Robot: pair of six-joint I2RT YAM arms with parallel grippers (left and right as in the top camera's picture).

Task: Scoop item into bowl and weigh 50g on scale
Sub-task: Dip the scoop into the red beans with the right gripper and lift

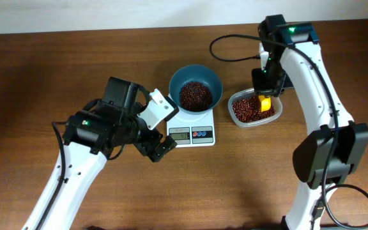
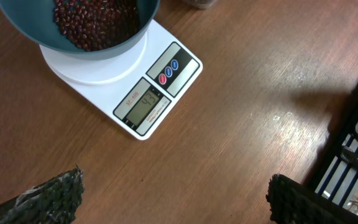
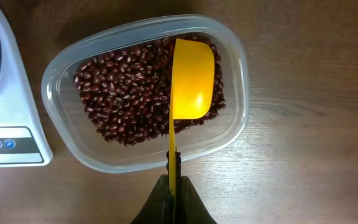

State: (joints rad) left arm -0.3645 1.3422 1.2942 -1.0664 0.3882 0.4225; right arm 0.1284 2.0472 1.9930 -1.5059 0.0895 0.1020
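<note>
The teal bowl [image 1: 195, 88] stands on the white scale [image 1: 193, 133] and holds a heap of red-brown beans [image 1: 195, 96]. In the left wrist view the bowl [image 2: 86, 37] sits on the scale [image 2: 138, 99], whose display is lit. More beans [image 3: 126, 96] fill a clear plastic container [image 3: 64, 140] right of the scale. My right gripper [image 3: 174, 177] is shut on the handle of a yellow scoop [image 3: 192, 78], whose empty cup hangs over the container's beans. My left gripper [image 2: 173, 199] is open above bare table at the scale's left side.
The clear container [image 1: 254, 108] stands close beside the scale's right side. A black cable [image 1: 232, 48] loops in the air from the right arm. The left arm's white body [image 1: 158, 107] hangs close to the scale's left edge.
</note>
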